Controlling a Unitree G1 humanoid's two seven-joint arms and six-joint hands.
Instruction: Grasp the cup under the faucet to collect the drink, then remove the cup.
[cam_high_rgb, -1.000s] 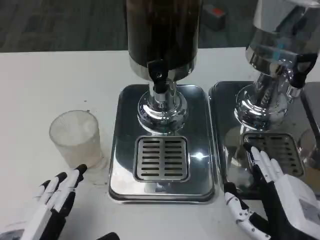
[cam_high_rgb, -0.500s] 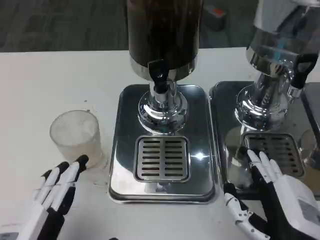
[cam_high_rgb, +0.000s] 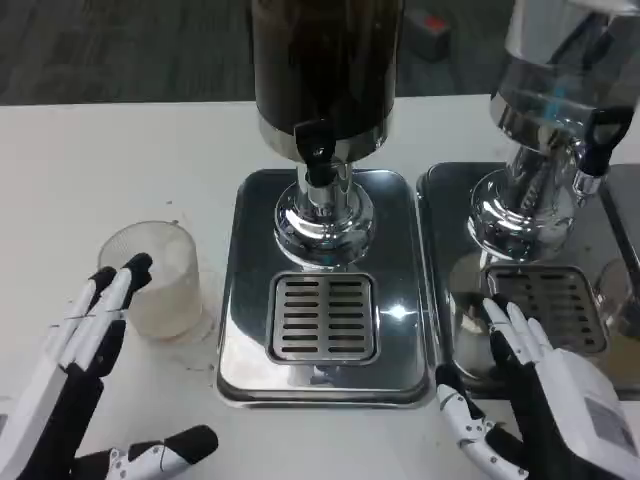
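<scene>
A clear frosted plastic cup (cam_high_rgb: 160, 270) stands upright on the white table, left of the dispenser's steel drip tray (cam_high_rgb: 325, 290). The black faucet (cam_high_rgb: 317, 150) of the dark drink dispenser (cam_high_rgb: 325, 70) hangs above the tray's grate (cam_high_rgb: 324, 316). My left hand (cam_high_rgb: 85, 370) reaches up beside the cup with fingers spread, the fingertips (cam_high_rgb: 135, 268) overlapping the cup's left side and the thumb out below; it holds nothing. At the lower right my right hand (cam_high_rgb: 545, 390) lies open in front of the second tray.
A second dispenser (cam_high_rgb: 560, 110) with a black tap handle (cam_high_rgb: 600, 135) stands on its own steel tray (cam_high_rgb: 540, 300) at the right. Bare white table (cam_high_rgb: 100, 160) lies left of and behind the cup.
My left hand has moved forward and up; its fingertips have gone from below the cup to alongside it. The right hand has shifted slightly.
</scene>
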